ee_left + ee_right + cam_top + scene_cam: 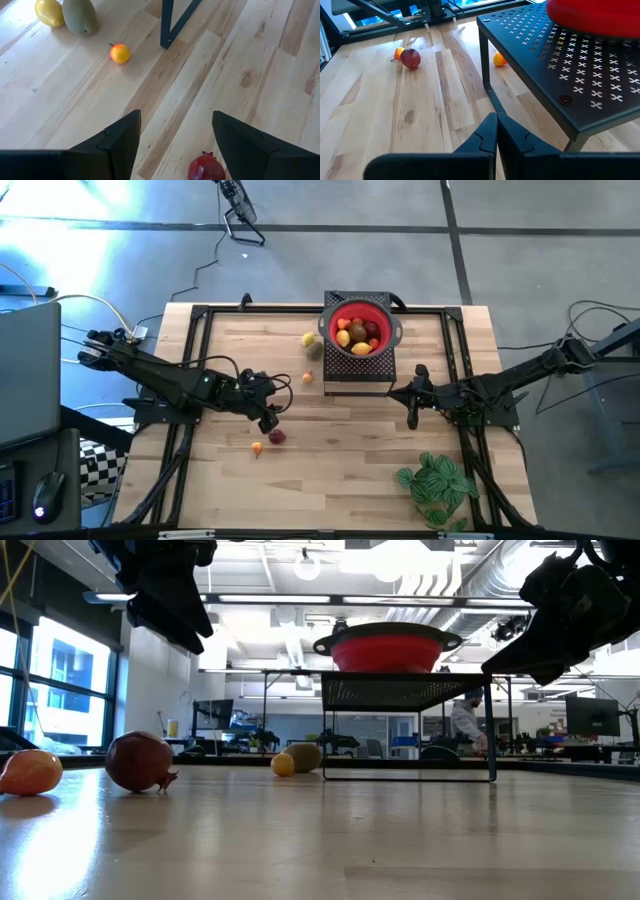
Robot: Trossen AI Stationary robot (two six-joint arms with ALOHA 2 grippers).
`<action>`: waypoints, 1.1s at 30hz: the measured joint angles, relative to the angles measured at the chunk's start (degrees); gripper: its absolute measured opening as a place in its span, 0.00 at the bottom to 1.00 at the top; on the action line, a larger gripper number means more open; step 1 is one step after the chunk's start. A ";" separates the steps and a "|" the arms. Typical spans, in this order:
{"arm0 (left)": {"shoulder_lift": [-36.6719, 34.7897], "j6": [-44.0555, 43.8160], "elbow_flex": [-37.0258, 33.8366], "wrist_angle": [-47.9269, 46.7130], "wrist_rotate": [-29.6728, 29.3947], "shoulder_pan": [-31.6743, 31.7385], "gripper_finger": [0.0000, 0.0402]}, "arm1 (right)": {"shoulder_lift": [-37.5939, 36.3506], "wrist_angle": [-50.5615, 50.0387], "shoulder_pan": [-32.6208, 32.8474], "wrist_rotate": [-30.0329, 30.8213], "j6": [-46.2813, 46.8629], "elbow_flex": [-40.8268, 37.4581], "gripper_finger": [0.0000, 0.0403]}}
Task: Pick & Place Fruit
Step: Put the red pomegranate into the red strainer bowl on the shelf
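Observation:
Several small fruits sit in the red bowl [360, 330], which stands on a black perforated stand [357, 372]. More fruits lie on the table: a dark red one [277, 437] [206, 169], an orange one beside it [257, 447], a small orange one [307, 377] [120, 53], and a yellow one [309, 338] next to a brownish-green one [80, 16]. My left gripper [269, 420] [175, 145] is open, above the table and close to the dark red fruit. My right gripper [413, 408] [496, 135] is shut, empty, to the right of the stand.
A green leafy plant [436, 485] lies near the table's near right corner. The stand's legs [167, 25] and its top [560, 75] are close to my right gripper. A black frame [200, 315] runs along the table's edges. Bare wood lies between the two arms.

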 joint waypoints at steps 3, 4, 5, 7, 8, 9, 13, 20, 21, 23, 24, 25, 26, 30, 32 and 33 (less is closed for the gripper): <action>0.02 0.01 0.00 0.03 0.02 0.00 0.60 | 0.02 0.00 0.00 0.00 0.00 0.00 0.00; 0.02 0.01 0.00 0.13 -0.09 0.00 0.60 | 0.01 0.00 0.01 0.00 0.01 0.00 0.00; 0.02 0.01 0.00 0.23 -0.35 0.00 0.60 | 0.00 0.00 0.00 0.00 0.02 0.00 0.00; 0.02 0.01 0.02 0.32 -0.59 0.00 0.60 | 0.02 0.00 0.00 0.00 0.02 0.00 0.00; 0.02 0.01 0.02 0.33 -0.61 0.02 0.60 | 0.00 0.00 0.02 0.00 0.02 0.00 0.00; 0.02 0.01 0.02 0.33 -0.61 0.01 0.60 | 0.01 -0.01 0.02 0.00 0.02 0.00 0.00; 0.02 0.01 0.02 0.31 -0.72 0.02 0.60 | 0.01 0.00 0.01 0.00 0.04 0.00 0.00; 0.02 0.01 0.02 0.26 -0.81 0.02 0.60 | 0.01 0.00 0.01 0.00 0.04 0.00 0.00; 0.02 0.01 0.02 0.26 -0.83 0.02 0.60 | 0.02 -0.01 0.01 0.00 0.04 0.00 0.00; 0.02 0.01 0.02 0.26 -0.85 0.02 0.60 | 0.02 0.00 0.00 0.00 0.04 0.00 0.00; 0.02 0.01 0.02 0.31 -0.83 0.02 0.60 | 0.01 0.00 0.02 0.00 0.04 0.00 0.00; 0.02 0.03 0.02 0.38 -0.85 0.02 0.60 | 0.01 0.00 0.02 0.00 0.04 0.00 0.00; 0.02 0.22 0.02 0.56 -0.83 0.02 0.60 | 0.00 0.00 0.00 0.00 0.07 0.00 0.00; 0.04 4.29 0.02 2.71 -0.63 0.02 0.60 | 0.01 0.00 0.01 0.00 0.07 0.00 0.00; 0.04 7.02 0.02 4.72 -0.56 0.02 0.60 | 0.01 0.00 0.02 0.00 0.04 0.00 0.00; 0.04 8.35 0.02 5.70 -0.42 0.02 0.60 | 0.00 0.00 0.02 0.00 0.04 0.00 0.00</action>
